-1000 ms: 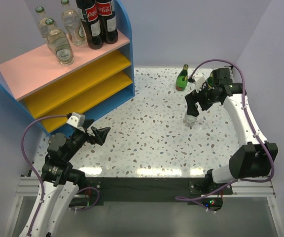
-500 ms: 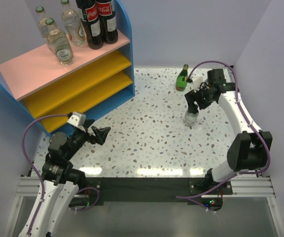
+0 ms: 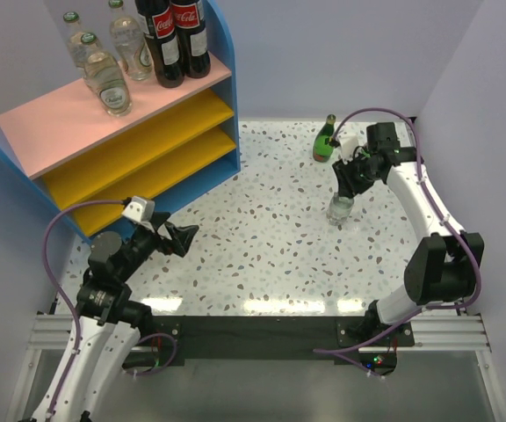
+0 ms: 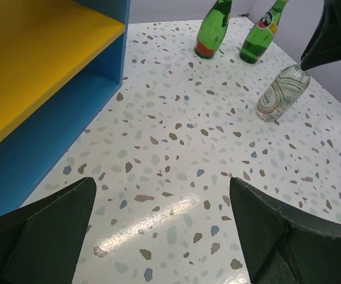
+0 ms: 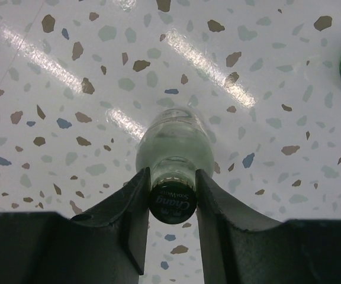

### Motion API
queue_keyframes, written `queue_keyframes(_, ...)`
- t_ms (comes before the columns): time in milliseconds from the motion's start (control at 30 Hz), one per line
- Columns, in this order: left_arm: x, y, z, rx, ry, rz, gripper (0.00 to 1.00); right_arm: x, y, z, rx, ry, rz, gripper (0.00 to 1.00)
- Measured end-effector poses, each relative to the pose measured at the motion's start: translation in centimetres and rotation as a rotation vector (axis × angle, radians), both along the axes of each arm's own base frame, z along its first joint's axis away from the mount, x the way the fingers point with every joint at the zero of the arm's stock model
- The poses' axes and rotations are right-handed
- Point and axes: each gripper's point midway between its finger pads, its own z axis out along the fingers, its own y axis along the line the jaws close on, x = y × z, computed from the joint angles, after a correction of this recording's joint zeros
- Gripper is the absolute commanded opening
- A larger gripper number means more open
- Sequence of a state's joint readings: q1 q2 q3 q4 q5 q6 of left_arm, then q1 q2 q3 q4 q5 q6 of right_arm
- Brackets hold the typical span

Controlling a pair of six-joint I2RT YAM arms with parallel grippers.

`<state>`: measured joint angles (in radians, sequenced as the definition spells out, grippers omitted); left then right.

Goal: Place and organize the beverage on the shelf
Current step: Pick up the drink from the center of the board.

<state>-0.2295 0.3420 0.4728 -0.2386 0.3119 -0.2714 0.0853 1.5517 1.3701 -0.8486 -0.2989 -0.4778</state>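
Beverage on the bench: a clear bottle (image 3: 341,209) stands on the speckled surface toward the right side, well apart from the shelf (image 3: 104,123). The right hand (image 3: 351,183) reaches down on it from above. In the right wrist view its two fingers (image 5: 136,204) press against either side of the dark lettered cap (image 5: 171,200), so the hand is clamped on the top of the clear bottle.

Just behind it, near the back edge of the bench, stands a green glass bottle (image 3: 325,141). The left wrist view shows two of these side by side (image 4: 212,29) (image 4: 259,38), both beyond the clear bottle (image 4: 281,94).

The shelf fills the far left corner, with blue side panels, a pink top board and two yellow boards below. On the pink board, at its back end, stand two cola bottles (image 3: 174,40) with red caps and labels. To their left are three clear green-capped bottles (image 3: 105,83).

The left hand (image 3: 181,237) hangs above the bench (image 3: 271,237) in front of the shelf's lower blue edge. Its fingers (image 4: 46,219) are spread wide apart with nothing between them, and it points across the bench toward the bottles on the right.
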Motion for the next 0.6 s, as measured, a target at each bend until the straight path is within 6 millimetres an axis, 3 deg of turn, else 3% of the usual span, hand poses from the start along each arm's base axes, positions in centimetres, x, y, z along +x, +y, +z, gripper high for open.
queue_keyframes(100,0.3,-0.2,-0.2,-0.004,0.012,-0.005,1.00,0.0,0.0,0.0,-0.003,-0.001,0.002,0.27)
queue_keyframes(133,0.4,-0.3,-0.3,-0.005,0.016,-0.010,1.00,0.0,0.0,0.0,-0.004,-0.001,0.003,0.19)
queue_keyframes(267,0.9,-0.8,-0.4,-0.013,0.018,-0.030,1.00,0.0,0.0,0.0,-0.006,-0.002,0.009,0.01)
queue_keyframes(467,2.0,-1.9,-0.1,-0.030,0.009,-0.071,1.00,-0.2,0.3,0.1,0.003,0.002,0.020,0.00)
queue_keyframes(600,2.0,-4.6,-0.5,-0.025,0.020,-0.147,1.00,-1.0,0.8,0.4,0.033,0.036,0.026,0.00)
